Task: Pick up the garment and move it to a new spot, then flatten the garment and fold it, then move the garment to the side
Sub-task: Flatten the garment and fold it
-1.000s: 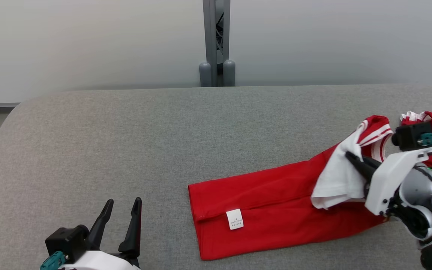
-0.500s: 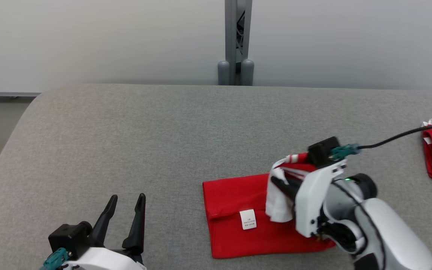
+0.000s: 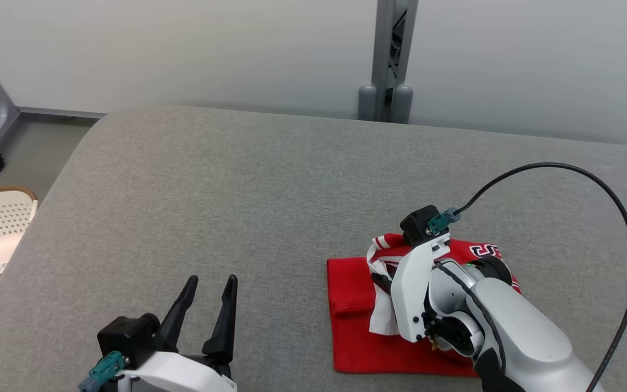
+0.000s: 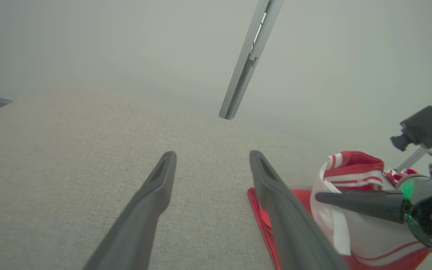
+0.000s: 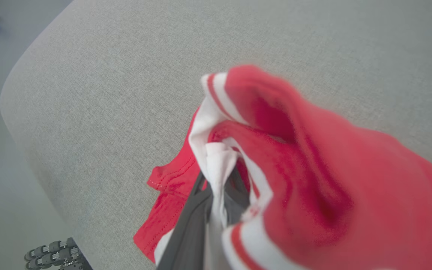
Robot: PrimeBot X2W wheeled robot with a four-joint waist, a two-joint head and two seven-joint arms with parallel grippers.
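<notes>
The red knit garment [image 3: 352, 337], folded into a rough rectangle, lies on the grey woven-cloth counter [image 3: 237, 190]. The right gripper [image 3: 379, 282] has its fingers pinched on a bunched white, red-striped edge, perhaps a cuff. The left gripper [image 3: 211, 280] hovers nearby, its tapered fingers spread.

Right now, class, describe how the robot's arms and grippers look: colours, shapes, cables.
Left gripper: two long, tapering dark fingers, white shell, black camera block with teal connector. Right gripper: dark fingers on a white bracket; white-and-black forearm, green light, black cable looping from its teal connector.
</notes>
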